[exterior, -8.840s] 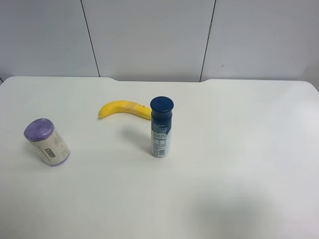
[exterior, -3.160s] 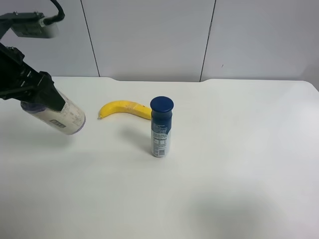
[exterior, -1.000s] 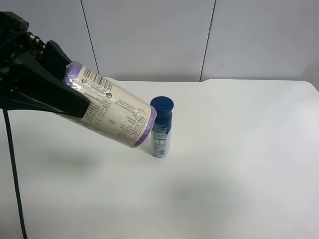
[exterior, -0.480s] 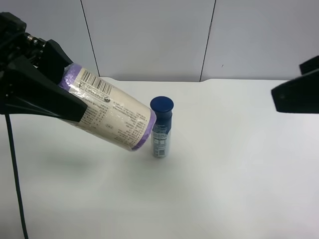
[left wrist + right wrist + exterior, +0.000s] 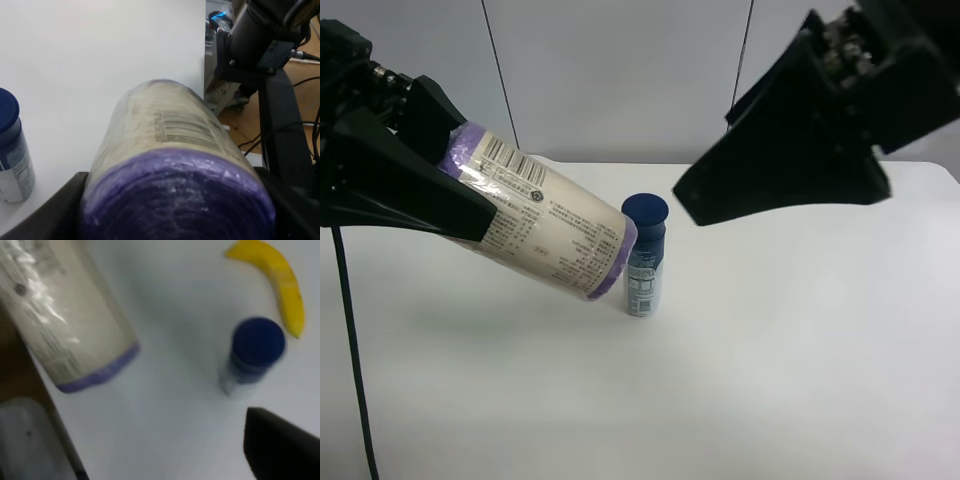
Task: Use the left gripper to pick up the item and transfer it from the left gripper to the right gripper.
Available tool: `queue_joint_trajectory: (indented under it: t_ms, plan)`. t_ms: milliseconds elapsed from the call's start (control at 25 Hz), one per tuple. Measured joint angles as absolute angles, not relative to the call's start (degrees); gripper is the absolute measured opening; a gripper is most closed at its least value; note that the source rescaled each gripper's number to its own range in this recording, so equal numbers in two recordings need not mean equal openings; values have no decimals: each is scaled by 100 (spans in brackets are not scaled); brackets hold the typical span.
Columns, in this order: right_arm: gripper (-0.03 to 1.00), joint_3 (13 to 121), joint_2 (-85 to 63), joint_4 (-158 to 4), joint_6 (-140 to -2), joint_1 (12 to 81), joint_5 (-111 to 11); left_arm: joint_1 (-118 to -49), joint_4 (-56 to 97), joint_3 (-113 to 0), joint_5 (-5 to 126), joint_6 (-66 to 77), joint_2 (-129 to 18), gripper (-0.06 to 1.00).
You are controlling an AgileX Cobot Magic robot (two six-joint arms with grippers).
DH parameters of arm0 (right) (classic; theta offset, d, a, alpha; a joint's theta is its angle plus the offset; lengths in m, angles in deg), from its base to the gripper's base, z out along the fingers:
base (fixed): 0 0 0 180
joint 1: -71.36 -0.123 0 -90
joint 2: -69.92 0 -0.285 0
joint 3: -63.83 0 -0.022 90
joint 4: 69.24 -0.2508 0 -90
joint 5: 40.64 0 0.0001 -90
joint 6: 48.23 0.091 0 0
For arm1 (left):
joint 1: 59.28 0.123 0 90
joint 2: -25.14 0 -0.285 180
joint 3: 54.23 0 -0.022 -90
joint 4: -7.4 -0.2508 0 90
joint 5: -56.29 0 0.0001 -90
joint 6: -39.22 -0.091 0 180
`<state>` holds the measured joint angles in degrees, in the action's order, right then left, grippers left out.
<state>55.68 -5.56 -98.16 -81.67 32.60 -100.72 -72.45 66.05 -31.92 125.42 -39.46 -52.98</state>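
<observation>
- Swinging in over the last half second, the right gripper [image 5: 705, 200] looms at 1 o'clock of the bottle [image 5: 642, 260]: handover approach, I judge; jaws parted wide
- The item [image 5: 550, 235] hangs tilted at 9 o'clock of the bottle, clenched in the left gripper [image 5: 460, 165]
- Only the right wrist view shows the banana [image 5: 282, 280]

Note for your log: the left gripper [image 5: 470, 165] is matte black, with broad wedge-shaped fingers [image 5: 410, 195]. A thin black cable [image 5: 348, 350] trails below it. The right gripper [image 5: 705, 160] is black too, with angular fingers [image 5: 790, 160] and small grey hardware [image 5: 835, 40] at its wrist.
</observation>
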Motion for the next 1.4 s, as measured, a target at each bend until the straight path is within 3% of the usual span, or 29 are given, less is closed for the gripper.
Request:
queue_joint_trajectory:
  t_ms: [200,560,1400]
  plan:
    - [100,5961,-1189,-9957,-8388,2888,-10124,-7245,6611,-3192,12542,-3951,-5298,1]
    - [100,5969,-1462,-10528,-9162,2882,-10402,-7245,6681,-3192,12542,-4088,-5298,0]
    - [100,5979,-2173,-10537,-9583,2882,-10073,-7245,7054,-3192,12542,-4369,-5298,0]
